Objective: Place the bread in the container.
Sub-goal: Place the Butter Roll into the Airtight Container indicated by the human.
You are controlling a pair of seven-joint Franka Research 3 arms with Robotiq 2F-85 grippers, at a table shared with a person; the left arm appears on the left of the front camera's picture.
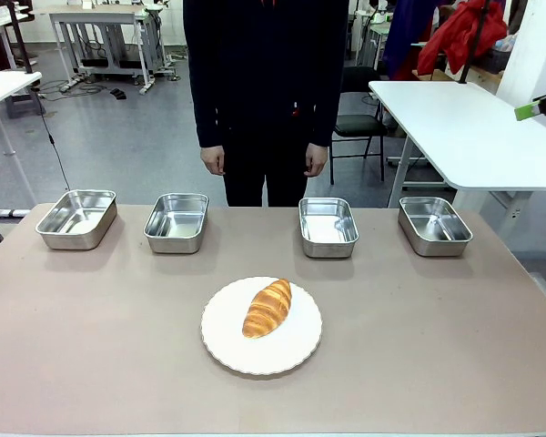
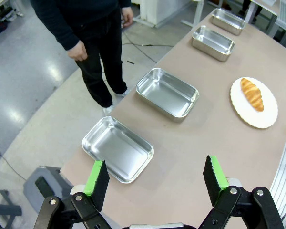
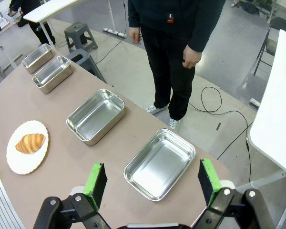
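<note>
Golden bread on plate, well apart from left end effector, right end effector, both released

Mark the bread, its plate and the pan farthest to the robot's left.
bread [image 1: 267,309], front view, middle of its ridged crust
plate [image 1: 291,350], front view, bare white part beside the bread
leftmost pan [image 1: 71,240], front view, its near wall

Left end effector: two black fingers of jointed link construction, each tapering to a wedge-shaped tip. The outer face of each finger carries bright green pads. Round silver pivot pins sit at the knuckle joints. Right end effector: same build, with black links, green pads on the outer faces and silver pins at the joints.
</note>
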